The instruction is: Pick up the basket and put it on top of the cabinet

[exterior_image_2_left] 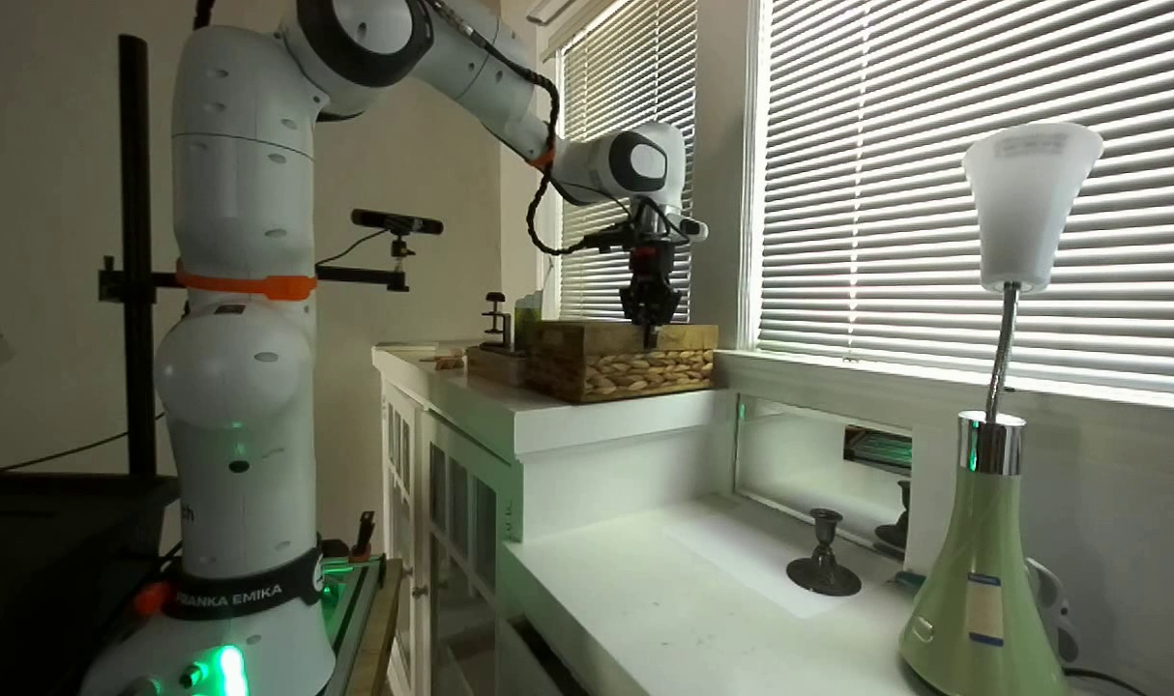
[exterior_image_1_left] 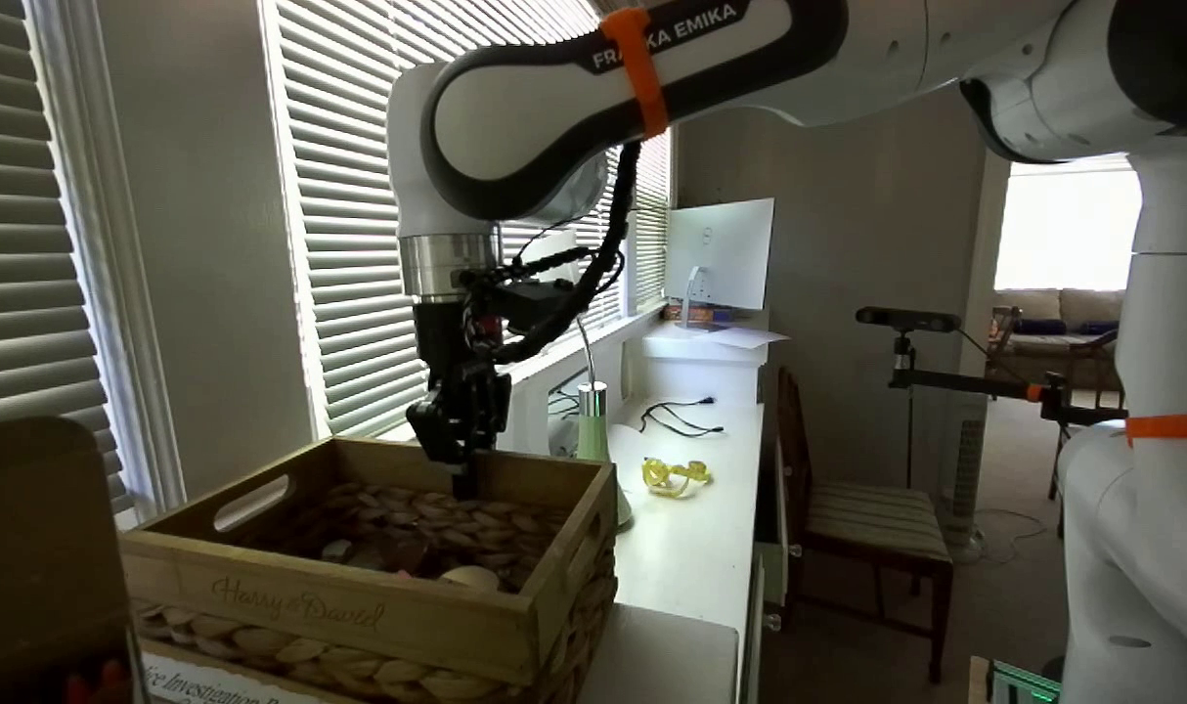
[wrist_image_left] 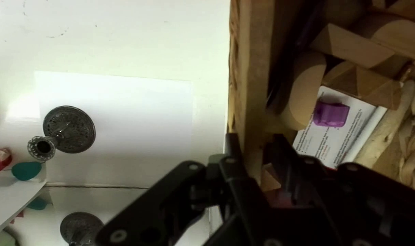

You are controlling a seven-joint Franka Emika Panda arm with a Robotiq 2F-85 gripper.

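Observation:
The basket, a tan wooden-rimmed woven box (exterior_image_1_left: 437, 611) (exterior_image_2_left: 650, 375), stands on the raised end of the white cabinet unit (exterior_image_2_left: 452, 391), whose lower pale top (exterior_image_2_left: 626, 609) (exterior_image_1_left: 691, 557) runs beside it. In the wrist view its rim (wrist_image_left: 260, 68) runs vertically. My gripper (wrist_image_left: 255, 138) points down over that wall, one finger outside and one inside. A gap shows between the inner finger and the rim, so the jaws look partly open around it. In both exterior views the gripper (exterior_image_1_left: 463, 479) (exterior_image_2_left: 651, 336) is at the wall facing the lower top. Blocks and a printed paper (wrist_image_left: 337, 136) lie inside.
A green lamp (exterior_image_2_left: 979, 580) and a dark candlestick (exterior_image_2_left: 824, 561) (wrist_image_left: 69, 128) stand on the lower top. A black cable (exterior_image_1_left: 674, 476) lies there too. A clamp (exterior_image_2_left: 495, 321) stands behind the basket. Window blinds (exterior_image_2_left: 935, 193) and a sill run close along one side.

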